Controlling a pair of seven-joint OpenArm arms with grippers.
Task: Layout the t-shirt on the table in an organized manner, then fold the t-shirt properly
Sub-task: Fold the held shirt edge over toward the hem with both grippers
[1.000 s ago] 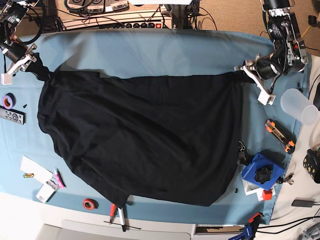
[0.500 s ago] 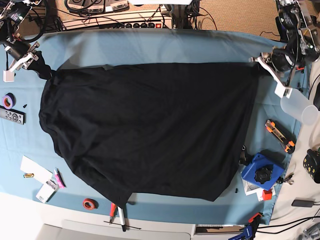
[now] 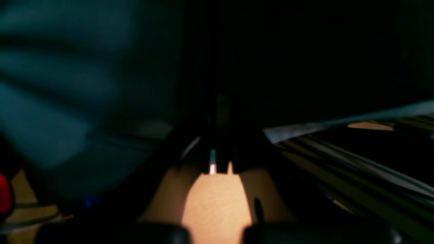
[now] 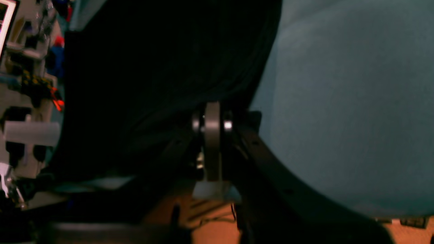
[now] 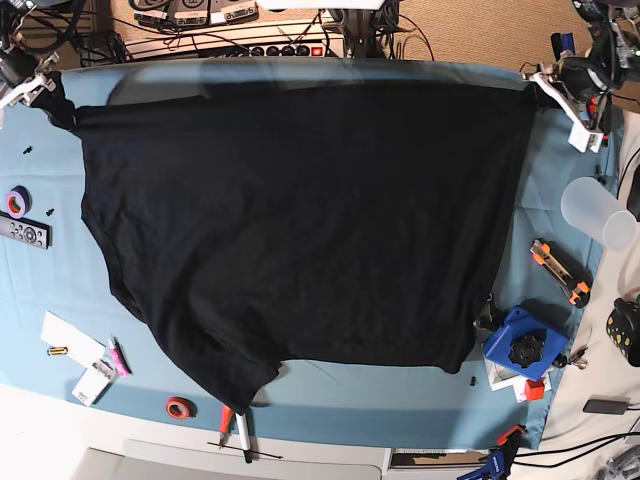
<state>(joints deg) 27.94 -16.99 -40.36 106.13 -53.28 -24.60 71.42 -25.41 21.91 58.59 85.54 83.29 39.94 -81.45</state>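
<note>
a: the t-shirt [image 5: 300, 220] is held spread over the table [image 5: 330, 410], both far corners pinched by the left gripper [image 5: 540, 82] and right gripper [image 5: 48, 88].
b: tension should be kept even as it is lowered flat.

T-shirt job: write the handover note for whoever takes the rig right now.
Left gripper: shut on the t-shirt at its far corner, on the base view's right.
Right gripper: shut on the t-shirt's other far corner, base view's left.
The t-shirt hangs stretched between them across the table, plain black side up, near hem rumpled and slanting.
Done: shirt spread wide.
Left: lay it down flat, smooth the near hem, release, then fold.
</note>
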